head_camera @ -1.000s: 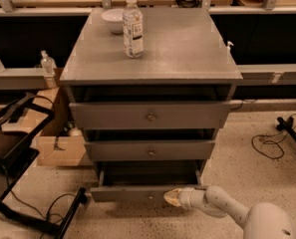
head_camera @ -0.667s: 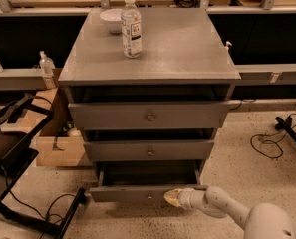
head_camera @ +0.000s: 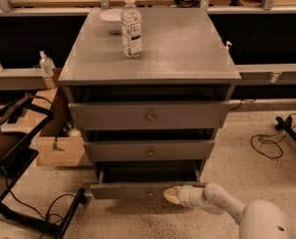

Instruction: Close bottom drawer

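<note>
Gripper (head_camera: 173, 195) sits against the pulled-out bottom drawer (head_camera: 132, 189) low by the bench's (head_camera: 152, 49) front right corner, presumably to shove it in; the gripper's closed.

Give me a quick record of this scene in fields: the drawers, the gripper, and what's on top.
bottom drawer: pulled out, interior showing
gripper: at the bottom drawer's front panel, right of its knob
middle drawer: partly out
top drawer: partly out
cabinet top: white bowl near the back, water bottle in front of it
</note>
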`<state>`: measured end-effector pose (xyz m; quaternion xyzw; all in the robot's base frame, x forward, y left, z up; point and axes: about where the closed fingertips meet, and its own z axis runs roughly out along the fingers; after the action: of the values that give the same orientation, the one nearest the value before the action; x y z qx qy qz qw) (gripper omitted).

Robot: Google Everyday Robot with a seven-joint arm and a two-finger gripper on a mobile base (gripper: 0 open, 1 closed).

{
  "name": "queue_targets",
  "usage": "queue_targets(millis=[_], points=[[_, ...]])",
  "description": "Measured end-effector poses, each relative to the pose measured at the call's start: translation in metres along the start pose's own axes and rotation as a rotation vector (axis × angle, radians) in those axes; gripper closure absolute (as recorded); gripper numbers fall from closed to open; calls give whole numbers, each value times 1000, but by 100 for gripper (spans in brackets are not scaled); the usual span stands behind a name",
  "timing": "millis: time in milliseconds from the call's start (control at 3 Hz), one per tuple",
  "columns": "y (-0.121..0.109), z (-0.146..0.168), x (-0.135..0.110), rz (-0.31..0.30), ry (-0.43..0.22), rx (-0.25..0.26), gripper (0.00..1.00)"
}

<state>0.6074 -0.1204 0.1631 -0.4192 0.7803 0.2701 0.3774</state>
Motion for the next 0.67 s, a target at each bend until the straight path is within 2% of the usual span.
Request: queue_targets(millis=[333, 667], points=[[-13, 7, -5, -9, 6, 4, 100], [-13, 7, -5, -8, 6, 4, 100]])
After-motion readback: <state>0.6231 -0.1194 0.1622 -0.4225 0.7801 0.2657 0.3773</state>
